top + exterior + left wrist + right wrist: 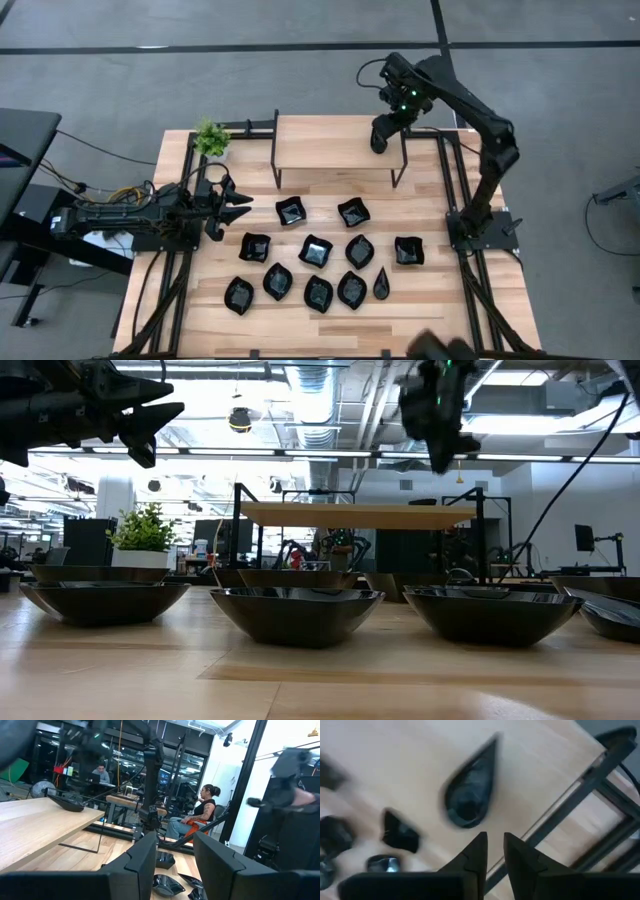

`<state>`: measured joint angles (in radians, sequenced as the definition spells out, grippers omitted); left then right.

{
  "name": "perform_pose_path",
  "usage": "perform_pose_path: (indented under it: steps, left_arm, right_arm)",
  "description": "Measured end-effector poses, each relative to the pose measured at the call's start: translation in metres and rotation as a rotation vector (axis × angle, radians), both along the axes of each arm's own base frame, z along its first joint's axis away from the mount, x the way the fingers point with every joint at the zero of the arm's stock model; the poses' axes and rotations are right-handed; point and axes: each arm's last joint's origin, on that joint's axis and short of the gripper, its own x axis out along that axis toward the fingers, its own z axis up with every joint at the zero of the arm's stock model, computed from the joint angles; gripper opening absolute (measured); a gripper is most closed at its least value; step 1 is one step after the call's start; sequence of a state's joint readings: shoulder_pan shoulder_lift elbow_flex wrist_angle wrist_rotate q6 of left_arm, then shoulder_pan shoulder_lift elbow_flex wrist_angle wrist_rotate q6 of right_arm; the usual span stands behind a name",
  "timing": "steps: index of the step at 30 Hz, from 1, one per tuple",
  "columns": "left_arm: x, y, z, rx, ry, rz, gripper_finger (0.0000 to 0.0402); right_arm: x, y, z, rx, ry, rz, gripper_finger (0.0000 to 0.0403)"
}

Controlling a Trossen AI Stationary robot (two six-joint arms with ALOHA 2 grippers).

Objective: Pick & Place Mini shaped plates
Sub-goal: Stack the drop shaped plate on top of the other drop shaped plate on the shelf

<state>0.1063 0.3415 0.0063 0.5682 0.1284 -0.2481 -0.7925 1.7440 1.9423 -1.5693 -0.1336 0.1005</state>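
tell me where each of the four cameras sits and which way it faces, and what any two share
High view: overhead, straight down on the light wooden table; both arms show, left gripper, right gripper.
Low view: table height, level across glossy black mini plates to the wooden shelf.
Left wrist view: along the shelf; own fingers.
Right wrist view: down on a glossy black teardrop plate lying on the shelf; own fingers.
Shared: that teardrop plate also shows in the left wrist view.

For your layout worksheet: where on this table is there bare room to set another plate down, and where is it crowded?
Most of the raised wooden shelf is bare, apart from a teardrop plate at its right end under the right gripper. The table's front edge is also bare. The mini shaped plates crowd the middle.
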Motion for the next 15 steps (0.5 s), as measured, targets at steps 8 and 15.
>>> perform_pose_path:
  steps: [8, 15]
  left_arm:
    - [0.000, 0.000, 0.000, 0.002, 0.001, 0.001, 0.0132]
    - [0.000, 0.000, 0.000, 0.004, 0.001, 0.001, 0.0132]
  right_arm:
    - [-0.012, 0.122, 0.066, 0.058, -0.285, 0.094, 0.0058]
    - [-0.026, 0.221, 0.061, 0.199, -0.226, 0.055, 0.0058]
